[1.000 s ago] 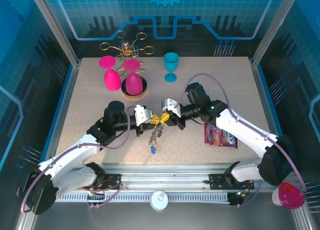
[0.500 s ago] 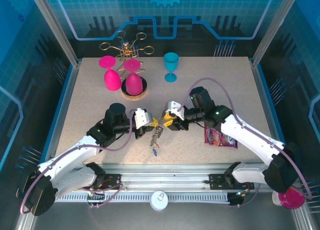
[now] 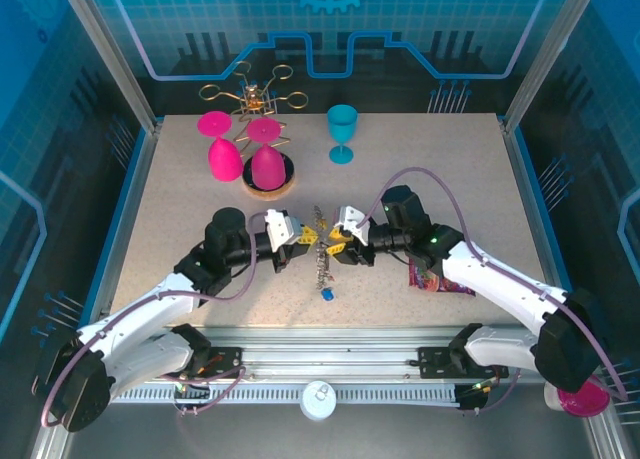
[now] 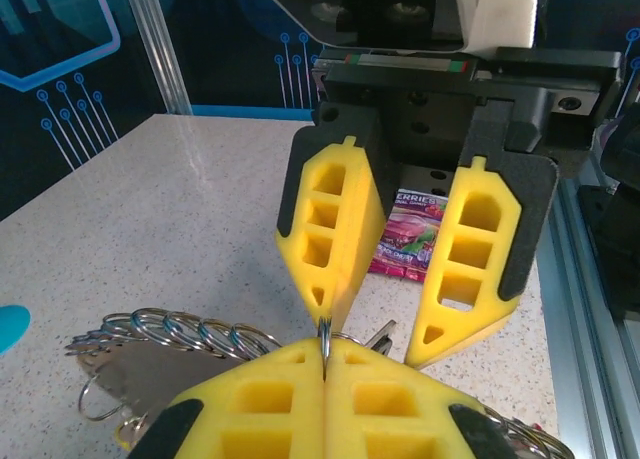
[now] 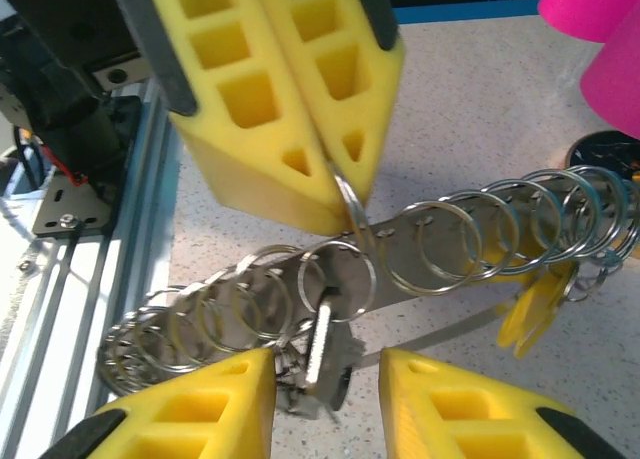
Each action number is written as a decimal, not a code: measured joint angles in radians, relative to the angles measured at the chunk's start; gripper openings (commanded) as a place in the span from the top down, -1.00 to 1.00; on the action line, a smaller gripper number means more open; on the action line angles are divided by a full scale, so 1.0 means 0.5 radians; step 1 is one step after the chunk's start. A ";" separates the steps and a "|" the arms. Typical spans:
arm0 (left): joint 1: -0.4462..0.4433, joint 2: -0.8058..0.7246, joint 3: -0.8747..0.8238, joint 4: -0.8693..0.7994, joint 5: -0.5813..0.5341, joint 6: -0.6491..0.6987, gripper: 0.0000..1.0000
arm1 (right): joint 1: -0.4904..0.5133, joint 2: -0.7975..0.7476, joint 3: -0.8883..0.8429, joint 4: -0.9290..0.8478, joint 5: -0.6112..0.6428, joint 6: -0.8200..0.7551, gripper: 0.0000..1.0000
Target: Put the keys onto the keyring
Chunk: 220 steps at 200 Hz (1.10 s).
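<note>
- keyring (image 5: 440, 244): a strip carrying a row of small split rings, strung out between the two grippers over the front-middle of the table (image 3: 180, 209). whether its low end touches the table i cannot tell.
- left gripper (image 5: 338, 194): its yellow fingers are pressed together on one split ring, holding it edge-on.
- silver key (image 5: 320, 354): it hangs just below that ring, in the gap of the right gripper (image 5: 325, 371). that claw stands about half open and grips nothing.
- a blue-headed key (image 3: 326, 295) dangles at the bottom of the bunch, and a yellow tag (image 5: 535, 314) hangs at the far end.
- likely step: close on the key's head and work it along the held ring.
- to do it well: grip the key alone, not the neighbouring rings.
- keep the left pinch firm, so the ring cannot twist.
- move in small turns, since the loose rings could snag.
</note>
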State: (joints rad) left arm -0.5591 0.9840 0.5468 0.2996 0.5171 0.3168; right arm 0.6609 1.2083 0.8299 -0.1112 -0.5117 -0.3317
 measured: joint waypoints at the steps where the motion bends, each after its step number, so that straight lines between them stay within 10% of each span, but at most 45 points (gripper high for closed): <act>1: 0.000 0.000 0.000 0.002 0.001 -0.003 1.00 | 0.000 0.001 0.000 0.001 0.001 0.000 0.37; 72: 0.000 0.001 -0.046 0.134 0.005 -0.083 1.00 | 0.000 0.061 0.000 0.068 -0.040 0.015 0.47; 119: 0.000 0.035 -0.093 0.312 0.003 -0.190 1.00 | 0.002 0.073 0.001 0.143 -0.083 0.058 1.00; 220: 0.008 0.098 -0.131 0.549 -0.026 -0.372 1.00 | 0.082 0.222 0.145 0.066 0.051 0.012 1.00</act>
State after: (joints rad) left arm -0.5552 1.0332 0.4812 0.5739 0.5041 0.1307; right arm 0.7021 1.3193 0.9024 -0.0784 -0.4862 -0.3256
